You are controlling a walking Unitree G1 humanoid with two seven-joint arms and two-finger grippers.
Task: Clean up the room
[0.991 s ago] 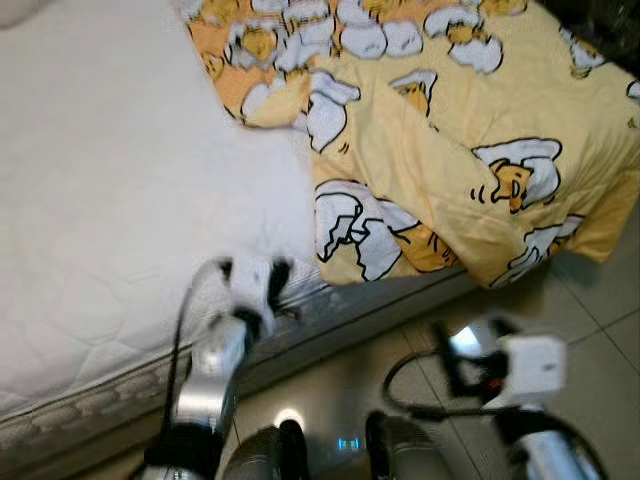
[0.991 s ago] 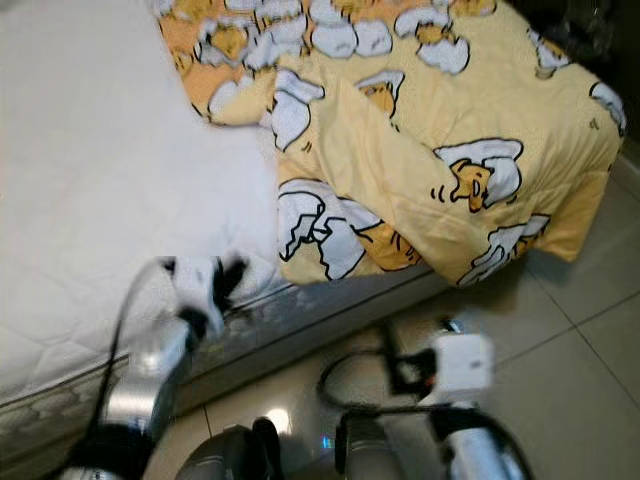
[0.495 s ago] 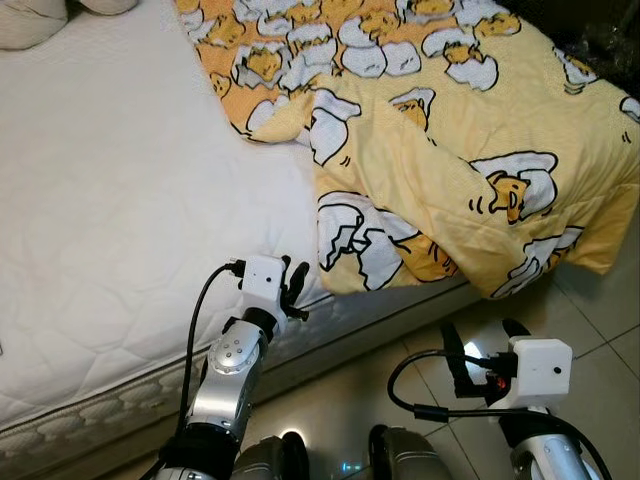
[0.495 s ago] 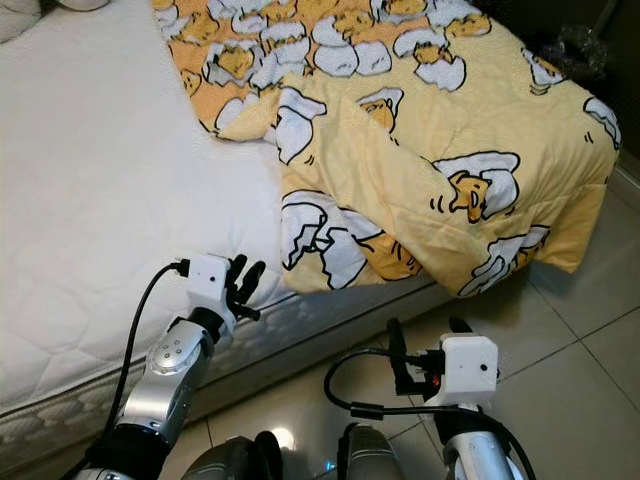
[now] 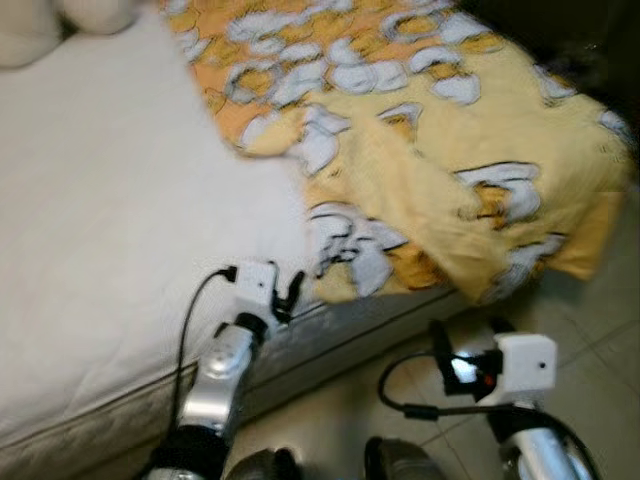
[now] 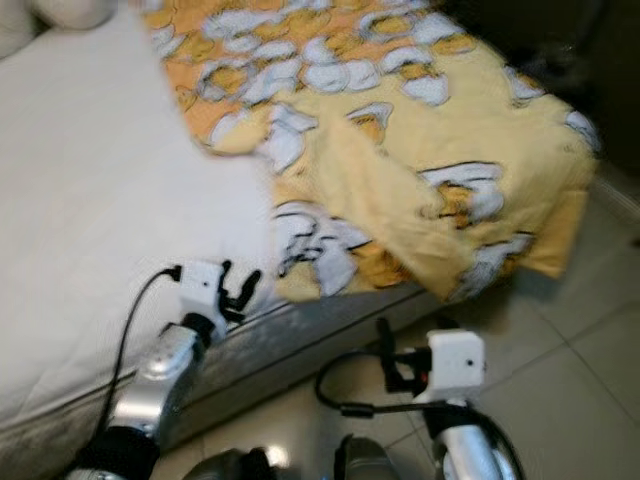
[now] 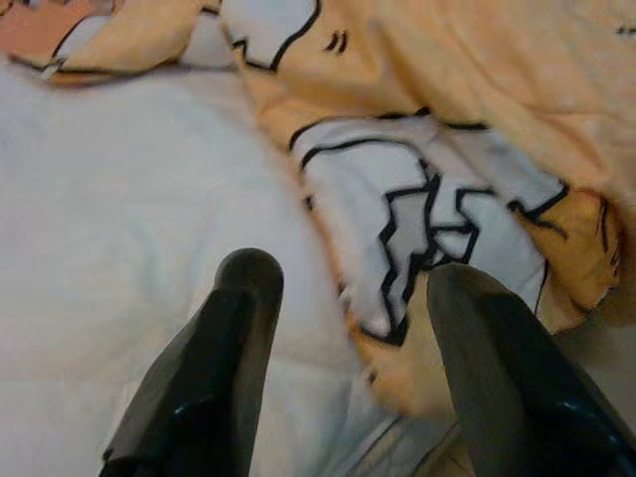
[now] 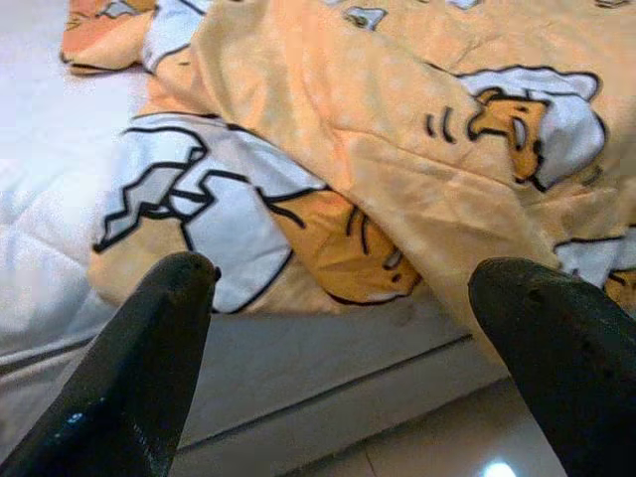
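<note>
1. The left gripper [image 7: 343, 328] is held with its fingers spread and nothing between them, just above the near edge of the mattress [image 5: 110, 230]. In the left wrist view, one finger is seen over bare white quilting and the other over the blanket's hem.

2. The right gripper [image 8: 338, 298] is likewise parted wide and empty. It is carried low, beside the bed and over the tiled floor [image 6: 590, 350], and is aimed at the overhanging fold of the blanket.

3. The yellow cartoon-print blanket [image 5: 450, 170] is found bunched over the right-hand part of the bed. Its near corner is draped over the mattress side, short of the floor. The left part of the mattress is left uncovered, and pillows [image 5: 60, 20] are noted at its far end.

4. The step in hand is judged to be the approach to the blanket hem for bed-making; no hold has yet been taken.

5. For the next move, the left gripper would need to be advanced onto the hem and closed on a fold. The head views are blurred, so fine alignment cannot be confirmed.
</note>
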